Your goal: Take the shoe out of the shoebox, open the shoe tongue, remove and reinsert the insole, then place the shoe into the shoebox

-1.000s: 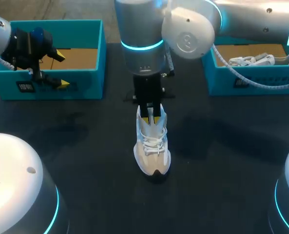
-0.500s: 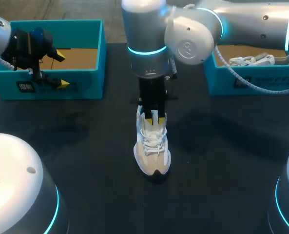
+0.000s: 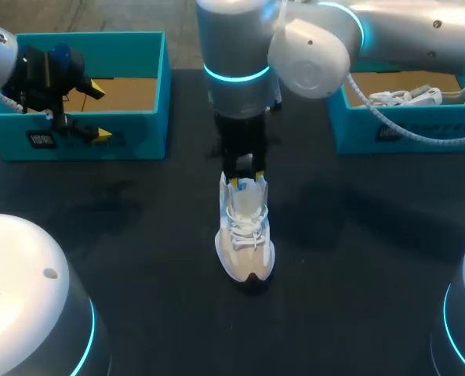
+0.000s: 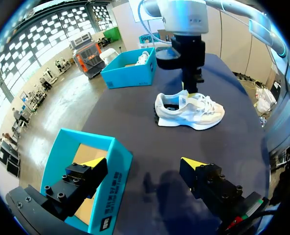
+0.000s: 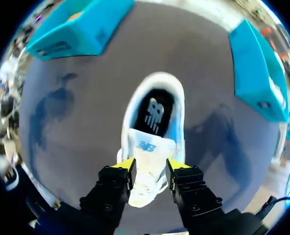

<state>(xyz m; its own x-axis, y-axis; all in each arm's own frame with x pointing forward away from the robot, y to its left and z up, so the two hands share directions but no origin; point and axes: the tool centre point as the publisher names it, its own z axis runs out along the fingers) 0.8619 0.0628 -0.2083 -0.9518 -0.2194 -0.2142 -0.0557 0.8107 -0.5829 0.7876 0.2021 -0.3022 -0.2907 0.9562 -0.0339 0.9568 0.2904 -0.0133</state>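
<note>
A white sneaker [image 3: 246,235] stands upright on the dark table, toe toward the near edge. Its tongue is raised, and a dark insole [image 5: 153,110] with a white logo lies inside. My right gripper [image 3: 245,182] hangs over the heel opening, open, with its yellow tips on either side of the tongue [image 5: 145,149] and not pressing it. The left wrist view shows the same sneaker [image 4: 191,107] from the side under the right arm. My left gripper [image 3: 97,112] stands wide open at the front wall of the left teal shoebox [image 3: 138,141], which has a bare cardboard floor.
A second teal shoebox [image 3: 357,129] at the back right holds another white shoe [image 3: 408,98]. The white domes of the arm bases [image 3: 20,290] rise at both near corners. Bare dark table surrounds the sneaker.
My right gripper's fingers have spread apart, and the wrist has shifted a little sideways, still at the shoe's opening. The left arm and the sneaker have not moved.
</note>
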